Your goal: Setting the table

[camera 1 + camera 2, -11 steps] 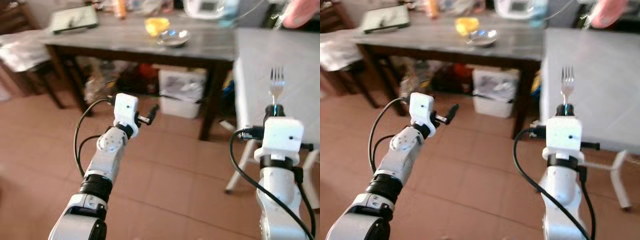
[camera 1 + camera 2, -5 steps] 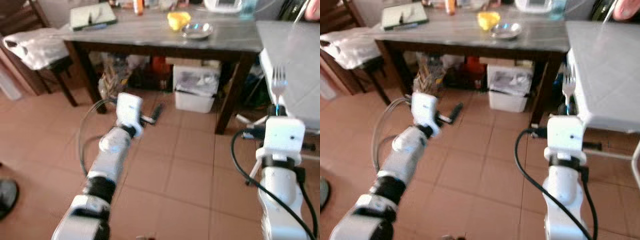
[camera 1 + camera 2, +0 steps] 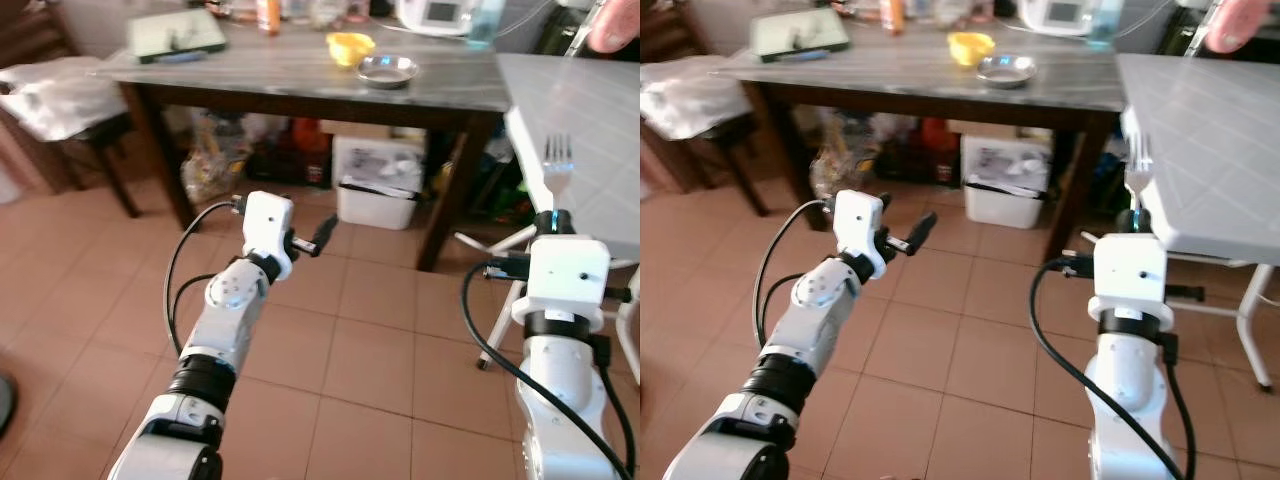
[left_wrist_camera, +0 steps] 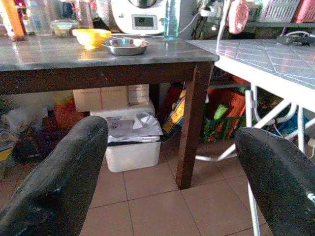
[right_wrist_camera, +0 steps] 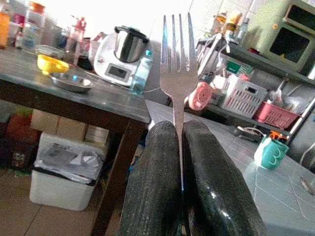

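Note:
A silver fork (image 3: pixel 556 163) stands upright, tines up, with my right gripper (image 3: pixel 553 213) shut on its handle; it sits just before the near edge of the white tiled table (image 3: pixel 590 110). The right wrist view shows the fork (image 5: pixel 177 64) pinched between the two black fingers (image 5: pixel 152 167). My left gripper (image 3: pixel 318 238) is held out over the floor, open, with nothing between its fingers (image 4: pixel 59 172). On the dark wooden table (image 3: pixel 290 78) ahead sit a yellow bowl (image 3: pixel 350 46) and a steel bowl (image 3: pixel 387 70).
A green tray (image 3: pixel 175 33), bottles and a white appliance (image 3: pixel 437 13) stand on the dark table. Under it are a white bin (image 3: pixel 383 192) and bags. A cloth-draped chair (image 3: pixel 55 95) is at left. A pink fan-like object is at top right. Tiled floor lies ahead.
The camera has swung and settled, so the tables have shifted in view. Both arms keep the same pose, and the fork stays gripped.

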{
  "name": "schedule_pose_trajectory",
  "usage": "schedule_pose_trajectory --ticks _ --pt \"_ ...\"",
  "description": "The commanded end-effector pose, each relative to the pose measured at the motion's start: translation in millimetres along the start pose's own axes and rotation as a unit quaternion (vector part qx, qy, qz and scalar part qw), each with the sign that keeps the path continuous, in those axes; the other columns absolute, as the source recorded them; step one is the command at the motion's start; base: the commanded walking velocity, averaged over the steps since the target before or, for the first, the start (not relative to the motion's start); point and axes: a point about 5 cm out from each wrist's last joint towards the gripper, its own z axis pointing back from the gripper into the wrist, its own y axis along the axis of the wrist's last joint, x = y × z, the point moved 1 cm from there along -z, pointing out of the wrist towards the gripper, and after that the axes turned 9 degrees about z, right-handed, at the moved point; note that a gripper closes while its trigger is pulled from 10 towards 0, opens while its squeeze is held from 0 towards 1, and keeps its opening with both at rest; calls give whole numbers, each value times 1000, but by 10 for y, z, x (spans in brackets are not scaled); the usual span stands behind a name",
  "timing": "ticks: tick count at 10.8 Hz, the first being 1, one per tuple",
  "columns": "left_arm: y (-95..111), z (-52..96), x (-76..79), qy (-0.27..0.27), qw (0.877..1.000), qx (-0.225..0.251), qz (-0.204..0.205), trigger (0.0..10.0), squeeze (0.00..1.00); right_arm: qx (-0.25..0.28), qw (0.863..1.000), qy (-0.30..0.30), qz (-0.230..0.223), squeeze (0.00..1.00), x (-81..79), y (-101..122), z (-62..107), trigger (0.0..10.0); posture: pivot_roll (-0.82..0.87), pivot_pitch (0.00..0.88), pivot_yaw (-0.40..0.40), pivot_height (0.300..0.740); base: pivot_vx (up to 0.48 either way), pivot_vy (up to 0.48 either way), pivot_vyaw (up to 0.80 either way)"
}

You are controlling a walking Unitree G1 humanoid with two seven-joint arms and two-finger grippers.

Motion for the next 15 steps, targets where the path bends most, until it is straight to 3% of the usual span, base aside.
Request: schedule_pose_trajectory --ticks 1,8,15 --pt "40 -13 35 -12 1000 4 -2 10000 0 5 1000 -9 5 0 33 16 -4 10000 14 107 44 740 364 0 0" --pt "-19 0 83 -16 1000 -7 -3 10000 0 7 1000 -5 4 0 10 13 -9 10000 14 105 47 740 344 0 0" --pt "-80 -49 336 -44 999 -12 14 10000 0 12 1000 -5 7 0 1 29 -19 10000 3 100 51 740 311 0 -613"
